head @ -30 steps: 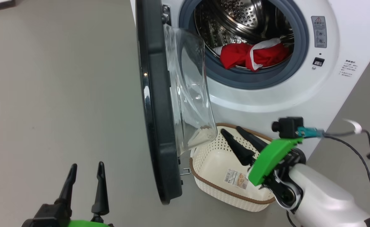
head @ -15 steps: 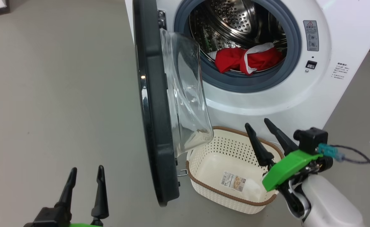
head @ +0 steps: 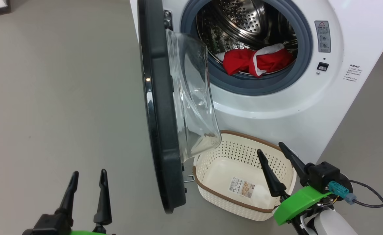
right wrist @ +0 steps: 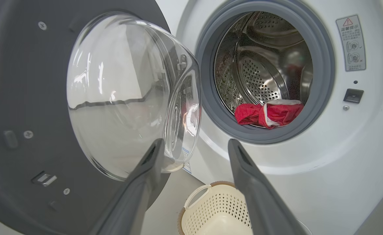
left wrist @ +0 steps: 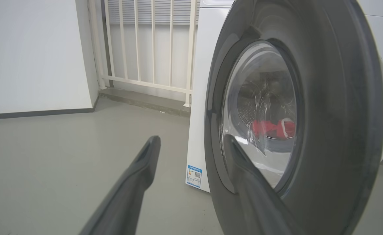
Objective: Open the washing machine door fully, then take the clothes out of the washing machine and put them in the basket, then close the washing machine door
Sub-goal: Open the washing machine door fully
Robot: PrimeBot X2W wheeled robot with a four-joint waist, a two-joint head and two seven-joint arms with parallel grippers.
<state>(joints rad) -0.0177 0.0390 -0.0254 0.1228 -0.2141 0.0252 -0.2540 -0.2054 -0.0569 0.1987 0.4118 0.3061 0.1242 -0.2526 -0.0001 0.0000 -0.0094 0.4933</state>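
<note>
Left fingers (head: 103, 195), low beside the washing machine door (head: 160, 130), and right fingers (head: 269, 176), over the basket (head: 243, 153), are spread wide and hold nothing. With the door swung out, the step in hand seems to be taking out the clothes (head: 256, 62), which lie at the front of the drum (head: 243, 19) in the washing machine (head: 276, 111). Next you must lift the right fingers into that opening.

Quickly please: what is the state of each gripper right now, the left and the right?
Left gripper: open, holding nothing.
Right gripper: open, holding nothing.
</note>
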